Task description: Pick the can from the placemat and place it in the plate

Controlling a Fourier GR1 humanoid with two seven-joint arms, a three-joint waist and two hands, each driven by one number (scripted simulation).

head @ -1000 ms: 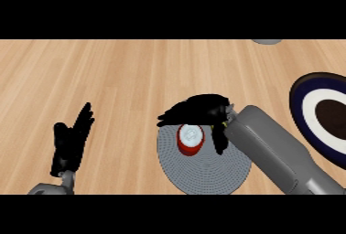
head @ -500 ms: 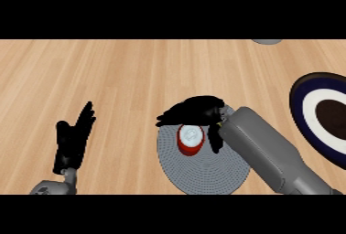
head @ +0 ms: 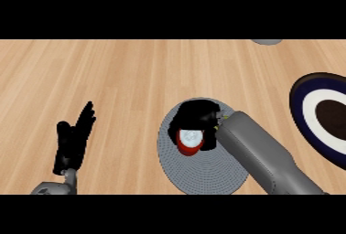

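Item: can [head: 191,141], red, light top, upright on the grey placemat [head: 202,173]. Likely light, rigid, smooth-sided; take it round the side wall. Your right robot hand [head: 196,119] curls over it from behind, fingers wrapped about the can. Left robot hand [head: 73,139] rests open on the bench [head: 135,73]. Plate [head: 324,114] lies right.

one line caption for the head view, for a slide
Right hand curls round the red can on the grey placemat, plate at right.
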